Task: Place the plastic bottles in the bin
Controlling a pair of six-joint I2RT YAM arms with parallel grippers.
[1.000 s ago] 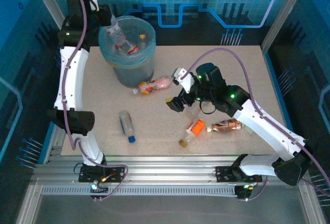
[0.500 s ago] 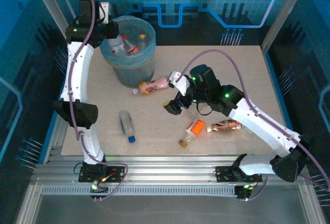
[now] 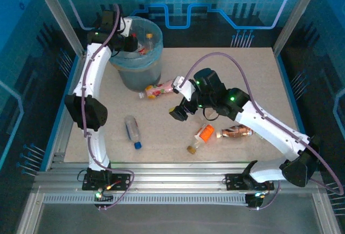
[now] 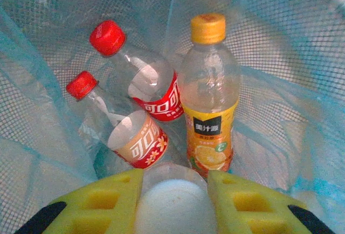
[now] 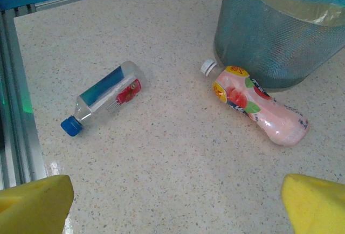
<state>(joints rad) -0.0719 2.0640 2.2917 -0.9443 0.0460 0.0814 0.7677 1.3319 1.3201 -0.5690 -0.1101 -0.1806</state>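
**mo_k:** Anyone in the room? What's it all made of?

**deskside_dan:** Standing right by it. The biggest thing is the flat speckled beige table (image 3: 253,72), matte and stone-look. At its far left stands the round tapered pale-blue mesh bin (image 3: 136,77), with fine netting all round and crinkly blue film over the rim.

**mo_k:** Grippers?

**deskside_dan:** The left gripper (image 4: 175,188) hangs in the bin's mouth. Its chunky yellow fingers (image 4: 105,204) are clamped on a pale rounded clear plastic bottle (image 4: 175,210). That one's seen end-on, so I can't see its cap or label, and it blocks the bin floor. Three bottles lean on the netting beneath it:
- an orange-capped juice bottle with an orange label (image 4: 209,110)
- a clear red-capped bottle with a red band (image 4: 148,80)
- a clear red-capped bottle with a flowery orange-red label (image 4: 129,131)

The right gripper (image 3: 182,100) hovers mid-table, jaws spread wide with nothing between them.

**mo_k:** What's loose on the table?

**deskside_dan:** A squat glossy pink bottle with a white cap (image 5: 259,107) lies just beside the bin's base. A clear flat-sided bottle with a blue cap (image 5: 102,99) lies near the metal rail (image 5: 13,110). A small orange-labelled bottle (image 3: 202,136) and a coppery brown bottle (image 3: 235,132) lie close together beside the right arm's white forearm (image 3: 269,129). Their print is too small to read.
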